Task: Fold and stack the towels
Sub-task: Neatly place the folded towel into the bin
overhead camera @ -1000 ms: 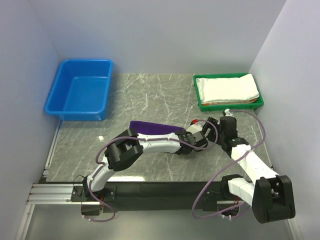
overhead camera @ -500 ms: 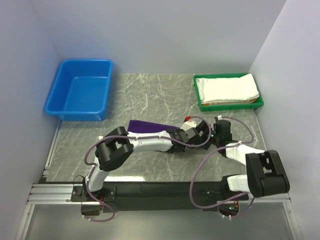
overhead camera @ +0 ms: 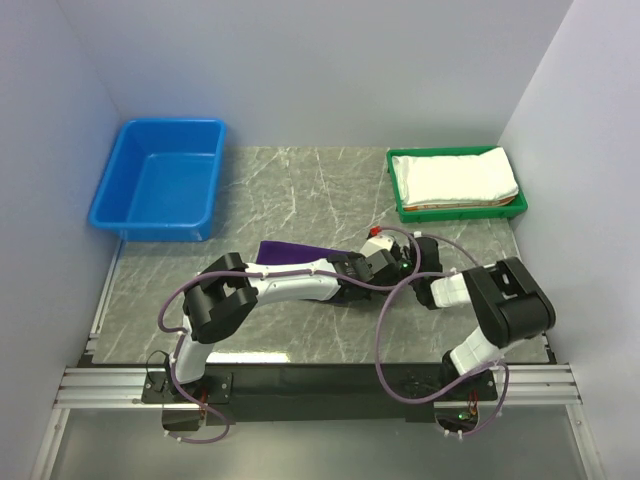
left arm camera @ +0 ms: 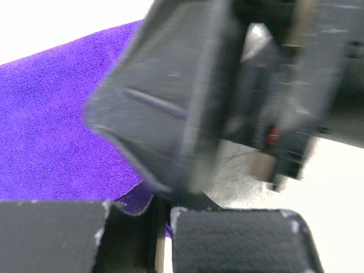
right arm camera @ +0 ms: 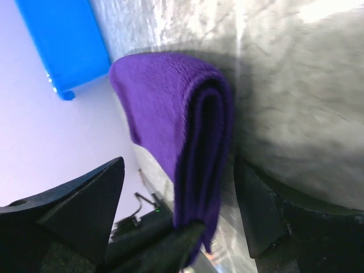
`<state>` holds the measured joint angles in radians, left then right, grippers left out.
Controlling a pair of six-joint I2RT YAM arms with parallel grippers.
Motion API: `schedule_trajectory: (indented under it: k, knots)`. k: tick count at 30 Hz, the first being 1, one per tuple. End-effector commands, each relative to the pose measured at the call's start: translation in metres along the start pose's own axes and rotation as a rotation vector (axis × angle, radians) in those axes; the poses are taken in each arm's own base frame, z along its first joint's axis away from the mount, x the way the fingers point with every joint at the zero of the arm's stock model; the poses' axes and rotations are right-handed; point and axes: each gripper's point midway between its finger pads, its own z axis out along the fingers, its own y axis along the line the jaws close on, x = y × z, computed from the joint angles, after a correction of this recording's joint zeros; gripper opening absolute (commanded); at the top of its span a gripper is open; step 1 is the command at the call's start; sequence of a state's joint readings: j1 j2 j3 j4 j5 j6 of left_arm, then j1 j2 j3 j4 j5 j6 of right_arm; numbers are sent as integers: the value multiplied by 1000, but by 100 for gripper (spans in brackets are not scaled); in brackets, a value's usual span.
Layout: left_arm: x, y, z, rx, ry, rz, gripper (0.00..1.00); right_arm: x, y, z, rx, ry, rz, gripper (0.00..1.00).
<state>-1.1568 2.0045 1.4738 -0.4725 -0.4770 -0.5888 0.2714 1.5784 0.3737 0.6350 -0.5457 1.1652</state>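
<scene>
Purple towel (overhead camera: 290, 252) lay folded on the tabletop (overhead camera: 300, 190) near centre, partly hidden under the left arm. Left fingers (left arm camera: 239, 239) were together, pinching the towel's edge. Right fingers (right arm camera: 79, 205) stood wide apart, one on each side of its folded end. White towel (overhead camera: 455, 175) lay on the orange towel (overhead camera: 440, 207) in the green tray (overhead camera: 400, 190), back right.

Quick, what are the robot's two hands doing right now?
Left hand: closed, pinching the edge of the purple towel.
Right hand: open on either side of the towel's fold, gripping nothing.
</scene>
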Motion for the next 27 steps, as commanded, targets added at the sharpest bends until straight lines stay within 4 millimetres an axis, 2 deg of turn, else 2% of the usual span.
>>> schedule_trajectory:
  k: [1, 5, 9, 10, 11, 12, 13, 14, 15, 16, 17, 18, 19, 20, 21, 22, 23, 24, 26, 27]
  knots:
    - [-22, -8, -14, 57, -57, -43, 1, 3, -4, 14, 15, 12, 52, 84]
    - [-21, -10, -11, 57, -52, -44, 1, 9, -9, 26, 28, 34, 76, 79]
    - [-23, -12, -10, 61, -54, -55, 1, 8, -9, 31, 25, 33, 81, 64]
    - [-24, -14, -9, 65, -53, -55, 2, 8, -7, 32, 18, 37, 74, 58]
    - [-24, -15, -9, 67, -52, -57, 4, 9, -8, 33, 20, 42, 76, 44]
    - [-24, -16, -9, 71, -49, -58, 6, 8, -6, 34, 14, 42, 66, 36]
    - [-24, -17, -7, 73, -46, -58, 12, 7, -6, 34, 20, 43, 64, 27]
    - [-23, -17, -7, 73, -39, -56, 15, 7, -4, 33, 18, 45, 53, 13]
    - [-22, -18, -7, 73, -34, -53, 20, 3, 1, 35, 10, 42, 14, 8]
    - [-23, -18, -7, 74, -35, -54, 35, 3, -4, 34, 40, 51, 14, 3]
    - [-24, -18, -7, 73, -34, -61, 42, 0, -1, 34, 45, 53, -3, 0]
    - [-25, -18, -9, 78, -37, -65, 50, -6, 5, 35, 39, 50, -56, 0]
    - [-27, -16, -12, 85, -39, -70, 64, -9, -1, 34, 72, 60, -54, 0]
    - [-28, -15, -14, 92, -42, -75, 69, -12, 0, 34, 80, 69, -75, 0]
    - [-29, -15, -17, 100, -45, -79, 73, -23, 11, 36, 69, 67, -149, 0]
    - [-29, -11, -23, 110, -50, -87, 76, -23, 3, 34, 123, 88, -146, 0]
    - [-30, -7, -24, 109, -50, -97, 80, -31, 4, 33, 135, 87, -170, 0]
    - [-31, -2, -27, 106, -52, -107, 82, -45, 14, 36, 136, 68, -254, 0]
    - [-29, 15, -35, 102, -49, -137, 86, -51, 4, 32, 218, 99, -277, 0]
    - [-28, 22, -37, 100, -49, -149, 87, -69, 21, 35, 207, 81, -370, 0]
